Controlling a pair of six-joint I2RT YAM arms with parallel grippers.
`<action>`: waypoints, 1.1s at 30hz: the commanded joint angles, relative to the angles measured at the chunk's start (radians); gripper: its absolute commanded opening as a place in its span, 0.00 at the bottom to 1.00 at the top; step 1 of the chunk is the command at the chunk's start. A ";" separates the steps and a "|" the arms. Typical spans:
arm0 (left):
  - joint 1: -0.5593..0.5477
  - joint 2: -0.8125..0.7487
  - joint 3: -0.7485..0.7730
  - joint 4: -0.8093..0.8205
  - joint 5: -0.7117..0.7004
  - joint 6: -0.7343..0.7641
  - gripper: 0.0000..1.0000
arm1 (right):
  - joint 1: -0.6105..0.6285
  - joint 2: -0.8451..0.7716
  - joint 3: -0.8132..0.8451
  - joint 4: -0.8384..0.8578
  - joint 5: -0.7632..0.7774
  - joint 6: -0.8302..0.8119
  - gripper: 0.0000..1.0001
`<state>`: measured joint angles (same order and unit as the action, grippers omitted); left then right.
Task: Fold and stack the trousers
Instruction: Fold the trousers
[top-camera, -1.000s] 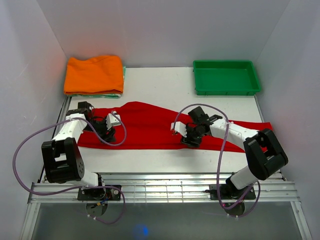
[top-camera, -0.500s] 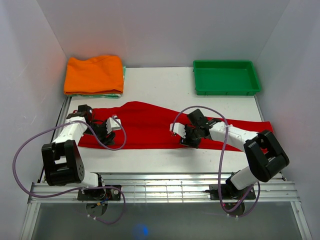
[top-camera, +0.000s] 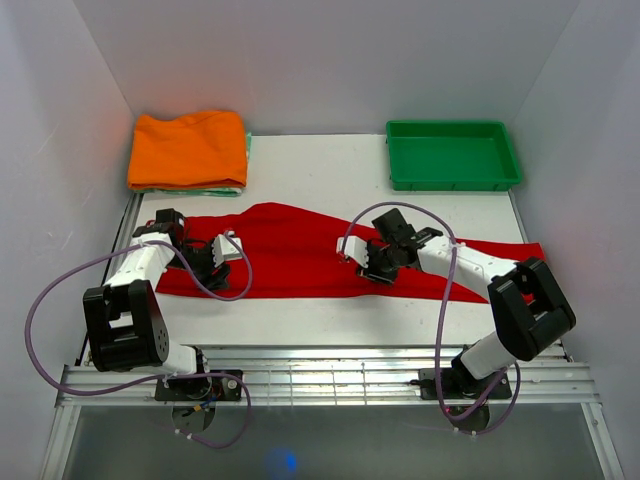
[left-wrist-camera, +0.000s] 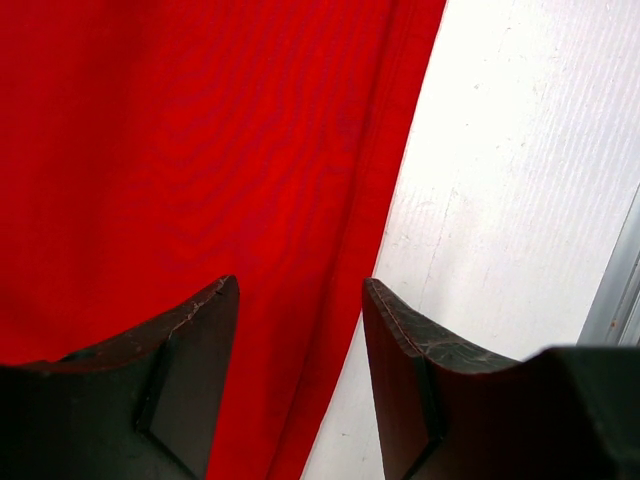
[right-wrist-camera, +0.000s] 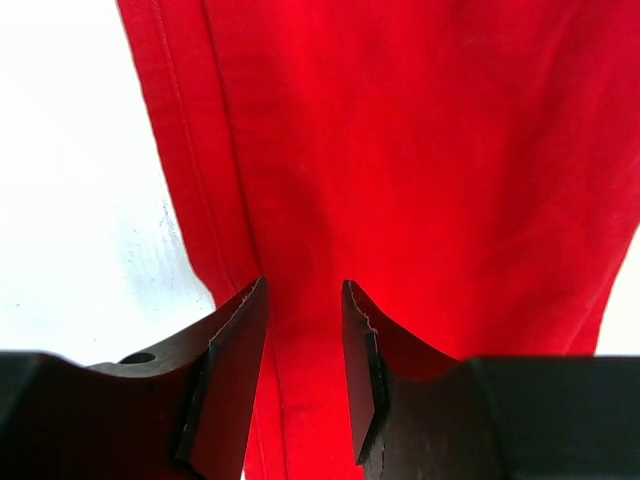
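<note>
I'm seeing the red trousers (top-camera: 290, 250) lying flat on the worktop (top-camera: 330, 170), long axis running left to right. My left hand (left-wrist-camera: 300, 290) is hovering spread over their left-end edge. My right hand (right-wrist-camera: 305, 290) is hovering narrowly parted over the mid seam.

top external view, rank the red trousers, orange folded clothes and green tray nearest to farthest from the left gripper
From the left gripper:
1. red trousers: directly beneath it, at their left end.
2. orange folded clothes: behind it, in the far left corner.
3. green tray: across the table, in the far right corner.
</note>
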<state>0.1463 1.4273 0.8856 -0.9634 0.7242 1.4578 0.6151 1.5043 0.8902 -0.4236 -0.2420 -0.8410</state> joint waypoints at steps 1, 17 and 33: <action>-0.005 -0.018 0.021 0.008 0.031 0.009 0.63 | -0.005 0.033 0.029 0.017 -0.008 -0.007 0.41; -0.004 0.021 0.026 0.034 0.014 -0.010 0.64 | -0.006 0.000 -0.102 0.040 0.040 -0.089 0.43; -0.005 -0.004 -0.027 0.015 -0.029 0.087 0.64 | -0.006 -0.030 -0.005 0.014 0.020 0.005 0.08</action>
<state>0.1463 1.4528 0.8806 -0.9371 0.7033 1.4830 0.6094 1.5116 0.8356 -0.4026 -0.2073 -0.8654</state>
